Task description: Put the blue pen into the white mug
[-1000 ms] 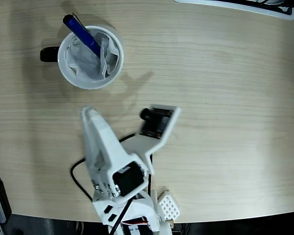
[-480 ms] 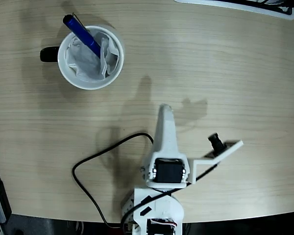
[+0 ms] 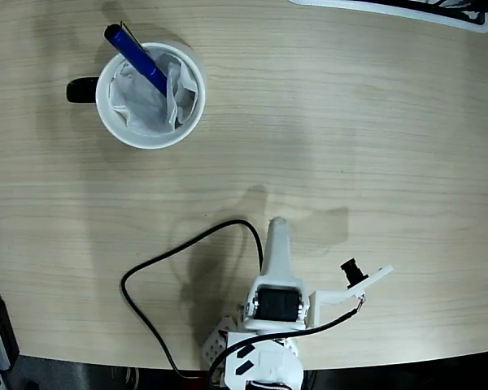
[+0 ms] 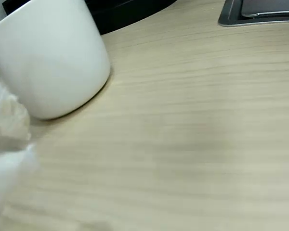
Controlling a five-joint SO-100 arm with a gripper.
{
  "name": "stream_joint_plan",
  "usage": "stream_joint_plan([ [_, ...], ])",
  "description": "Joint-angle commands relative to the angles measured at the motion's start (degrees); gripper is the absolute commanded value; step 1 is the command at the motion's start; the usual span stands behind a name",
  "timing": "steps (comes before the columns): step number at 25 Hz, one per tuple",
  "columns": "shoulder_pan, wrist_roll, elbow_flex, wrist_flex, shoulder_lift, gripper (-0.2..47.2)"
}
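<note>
Placement step apparently complete: blue pen (image 3: 136, 49) standing tilted inside the white mug (image 3: 150, 94) at the upper left of the fixed view, capped end with its thin clip leaning out over the rim at the upper left, lower end buried in the crumpled white paper (image 3: 146, 99) lining the inside. Black handle (image 3: 81, 89) pointing toward the left edge. White arm (image 3: 274, 280) folded low at the bottom centre of the fixed view, well apart from the mug, black cable (image 3: 159, 280) looping across the wooden surface (image 3: 358, 138) to its left. Jaws narrow from above and seemingly holding nothing; how far open, impossible to tell. Wrist view filled by the mug's blurred white side (image 4: 50, 57) at upper left and bare wood grain. Next move, by judgement: nothing beyond settling into rest. No brand, label or writing readable anywhere.
</note>
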Motion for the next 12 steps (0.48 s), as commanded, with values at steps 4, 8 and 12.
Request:
stream_joint_plan([
  [4, 1.3, -1.3, 0.8, 13.9, 10.5, 0.0],
  [8, 1.5, -1.2, 0.9, 20.0, 14.6, 0.0],
  [12, 1.8, -1.3, 1.2, 21.2, 16.7, 0.0],
])
